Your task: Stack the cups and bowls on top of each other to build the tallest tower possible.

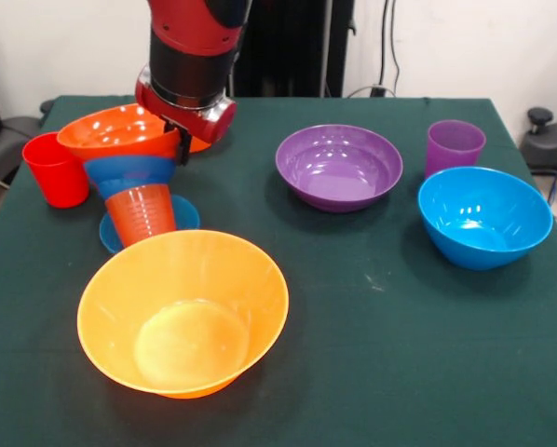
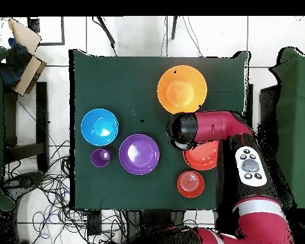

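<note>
A stack stands at the left in the front view: a small light blue bowl [image 1: 181,216] at the bottom, an orange-red cup [image 1: 141,214], a dark blue bowl [image 1: 129,173] and a red-orange bowl [image 1: 111,131] on top. My gripper [image 1: 183,142] sits at that top bowl's right rim. The big yellow-orange bowl [image 1: 181,321] stands alone in front of the stack. A red cup [image 1: 55,169] stands left of the stack. The purple bowl [image 1: 339,168], purple cup [image 1: 455,145] and large light blue bowl [image 1: 484,216] stand apart on the right. The small orange bowl is partly hidden.
In the overhead view my arm [image 2: 212,130] covers the stack, with the red-orange bowl [image 2: 204,156] showing beside it. The green table [image 1: 372,372] has bare cloth at the front right.
</note>
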Action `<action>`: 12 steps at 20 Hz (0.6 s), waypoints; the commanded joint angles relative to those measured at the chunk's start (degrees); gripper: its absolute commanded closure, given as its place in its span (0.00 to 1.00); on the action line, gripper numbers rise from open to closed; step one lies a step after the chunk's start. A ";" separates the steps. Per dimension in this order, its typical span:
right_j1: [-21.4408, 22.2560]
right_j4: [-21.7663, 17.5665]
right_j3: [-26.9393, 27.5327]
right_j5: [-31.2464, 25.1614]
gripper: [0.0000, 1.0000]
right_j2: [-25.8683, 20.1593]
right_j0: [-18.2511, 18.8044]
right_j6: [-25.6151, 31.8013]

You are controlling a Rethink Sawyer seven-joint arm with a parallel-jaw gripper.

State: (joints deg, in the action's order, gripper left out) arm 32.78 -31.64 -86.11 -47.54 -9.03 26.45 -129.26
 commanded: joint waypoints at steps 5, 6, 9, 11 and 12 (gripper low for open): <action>-0.03 -3.58 6.75 -5.46 1.00 -6.46 -1.98 15.79; -0.01 -3.99 7.12 -5.78 1.00 -6.22 -2.29 15.78; 0.04 -5.40 8.44 -6.72 1.00 -5.33 -3.47 15.93; -0.06 -5.47 8.86 -7.23 1.00 -5.41 -3.53 16.61; -0.09 -5.51 9.00 -7.38 1.00 -5.43 -3.54 16.87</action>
State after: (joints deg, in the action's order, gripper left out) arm 32.77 -31.72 -82.77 -49.84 -10.24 25.08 -129.26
